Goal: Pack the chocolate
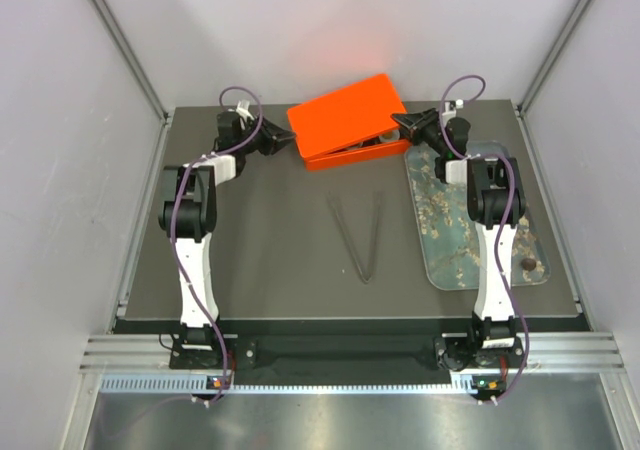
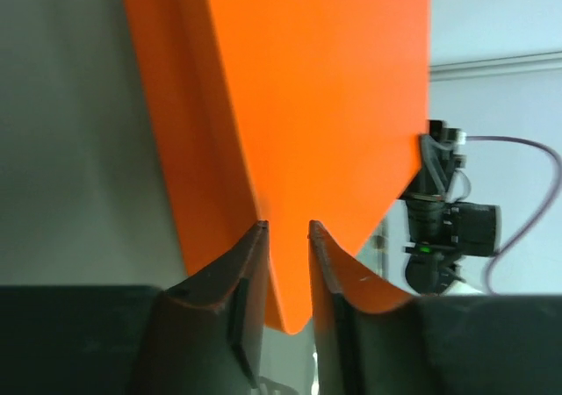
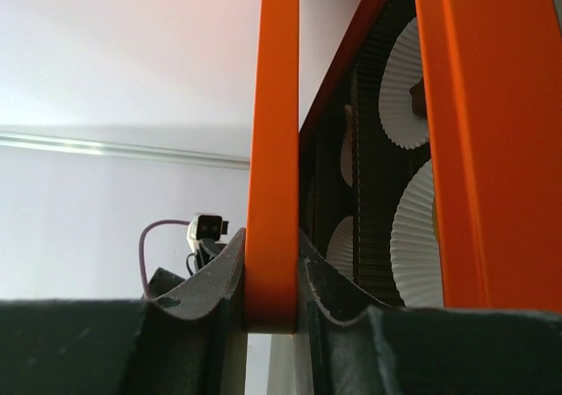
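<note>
Right fingers (image 3: 224, 276) clamp the rim of the orange lid (image 3: 272, 132). Left fingers (image 2: 250, 276) straddle its opposite corner; whether they pinch it I cannot tell. Both likely steady the lid, raised above the paper cups (image 3: 420, 237). One chocolate (image 1: 527, 265) lies unpacked on the tray (image 1: 450, 270).

A dark grey tabletop (image 1: 270, 270) bears a flat orange box (image 1: 345, 120). Dark V-shaped tongs (image 1: 362, 240) lie mid-table, a grey-blue tray (image 1: 450, 260) right.
</note>
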`<state>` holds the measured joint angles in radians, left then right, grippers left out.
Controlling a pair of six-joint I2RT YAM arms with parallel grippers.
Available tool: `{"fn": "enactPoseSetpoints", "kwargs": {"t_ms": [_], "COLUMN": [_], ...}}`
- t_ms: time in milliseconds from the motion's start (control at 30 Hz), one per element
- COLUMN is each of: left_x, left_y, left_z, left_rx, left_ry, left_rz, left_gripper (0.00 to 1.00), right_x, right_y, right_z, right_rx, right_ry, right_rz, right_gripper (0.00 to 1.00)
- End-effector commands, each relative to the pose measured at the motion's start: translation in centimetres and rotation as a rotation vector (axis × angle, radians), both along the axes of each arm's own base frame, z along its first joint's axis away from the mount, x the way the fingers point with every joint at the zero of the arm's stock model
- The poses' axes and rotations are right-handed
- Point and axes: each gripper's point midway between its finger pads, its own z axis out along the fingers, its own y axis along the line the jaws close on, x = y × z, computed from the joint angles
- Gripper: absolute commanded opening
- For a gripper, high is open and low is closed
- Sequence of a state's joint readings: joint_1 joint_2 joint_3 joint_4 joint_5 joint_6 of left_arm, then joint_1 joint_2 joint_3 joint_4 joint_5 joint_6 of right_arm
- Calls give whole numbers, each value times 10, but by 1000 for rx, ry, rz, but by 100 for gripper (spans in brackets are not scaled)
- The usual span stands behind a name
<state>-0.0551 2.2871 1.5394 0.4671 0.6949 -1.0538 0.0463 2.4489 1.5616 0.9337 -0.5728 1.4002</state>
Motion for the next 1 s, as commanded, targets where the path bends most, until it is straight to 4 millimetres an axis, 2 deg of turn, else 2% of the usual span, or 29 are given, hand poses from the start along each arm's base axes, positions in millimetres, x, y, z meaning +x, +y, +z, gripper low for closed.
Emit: {"fn": "enactPoseSetpoints", "kwargs": {"t_ms": [0, 133, 233, 533, 700, 967], "left_x": [5, 11, 14, 17, 18, 17], "left_y": [11, 17, 10, -18, -22, -22], "left_z": [36, 30, 20, 17, 10, 11], "left_rx": [131, 177, 161, 68, 71, 77], "left_ry": [-73, -67, -57, -77, -61, -64], "left_rz": [51, 81, 61, -11, -15, -17], "left_gripper": [28, 10, 4, 5, 5, 6], "right_x": [5, 6, 7, 7, 6, 4], "right_y": [-15, -15, -16, -19, -21, -24], "right_z": [35, 34, 32, 29, 27, 25], "right_rx": [-1, 2, 1, -12, -16, -19], "right_ry": [-135, -136, -136, -129, -126, -126], "right_rz": [-56, -54, -57, -64, -68, -72], "right_gripper": [0, 1, 2, 6, 9, 13]}}
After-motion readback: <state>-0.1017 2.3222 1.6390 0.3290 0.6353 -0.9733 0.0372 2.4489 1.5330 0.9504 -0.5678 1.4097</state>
